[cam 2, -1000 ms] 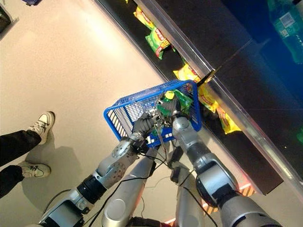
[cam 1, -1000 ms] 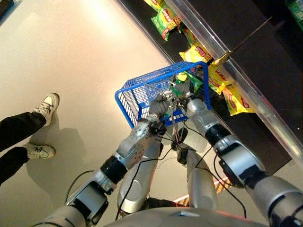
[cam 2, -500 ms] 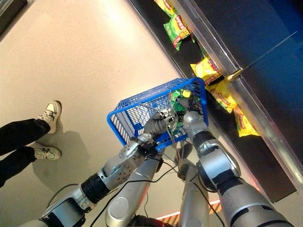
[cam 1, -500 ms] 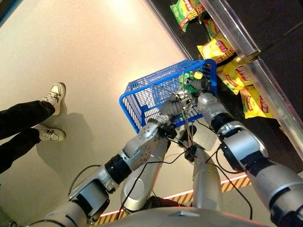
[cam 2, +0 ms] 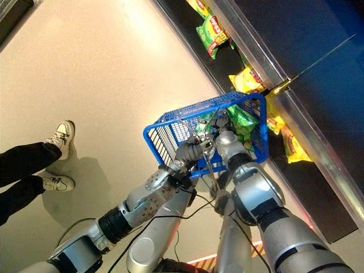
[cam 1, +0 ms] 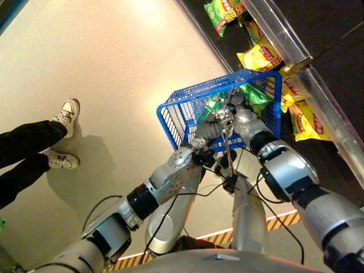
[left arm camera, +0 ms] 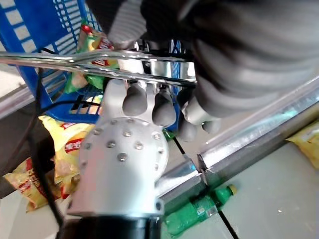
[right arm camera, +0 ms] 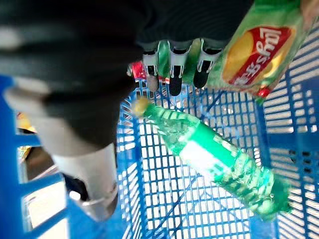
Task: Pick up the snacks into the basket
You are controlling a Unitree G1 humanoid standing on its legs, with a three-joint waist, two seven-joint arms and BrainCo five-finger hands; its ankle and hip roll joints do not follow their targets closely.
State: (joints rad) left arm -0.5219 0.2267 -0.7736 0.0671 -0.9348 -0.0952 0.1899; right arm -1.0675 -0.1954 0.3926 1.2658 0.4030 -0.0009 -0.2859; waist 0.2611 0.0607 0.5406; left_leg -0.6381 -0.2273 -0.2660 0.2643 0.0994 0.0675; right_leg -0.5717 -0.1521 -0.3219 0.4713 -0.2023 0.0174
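The blue wire basket (cam 1: 187, 100) hangs in front of me, beside a low dark shelf. My left hand (cam 1: 207, 132) is shut on its metal handle (left arm camera: 99, 64), fingers (left arm camera: 164, 107) curled under the bars. My right hand (cam 1: 239, 116) reaches over the rim into the basket, its fingers (right arm camera: 174, 74) straight and holding nothing. A green bottle (right arm camera: 214, 157) with a yellow cap lies on the basket's floor. A green snack bag (right arm camera: 259, 45) leans against the basket wall just past those fingers, and the same green snack bag (cam 1: 256, 96) lies at the shelf side of the basket.
Yellow snack bags (cam 1: 261, 57) and a green one (cam 1: 224, 11) lie on the dark shelf behind a metal rail (cam 1: 318, 96). Another green bottle (left arm camera: 199, 211) lies on the shelf by the rail. A person's legs and white shoes (cam 1: 62, 114) stand at my left.
The view shifted a second ago. Since then the basket has swung right toward the shelf. The yellow-capped bottle has left my right hand and now lies in the basket.
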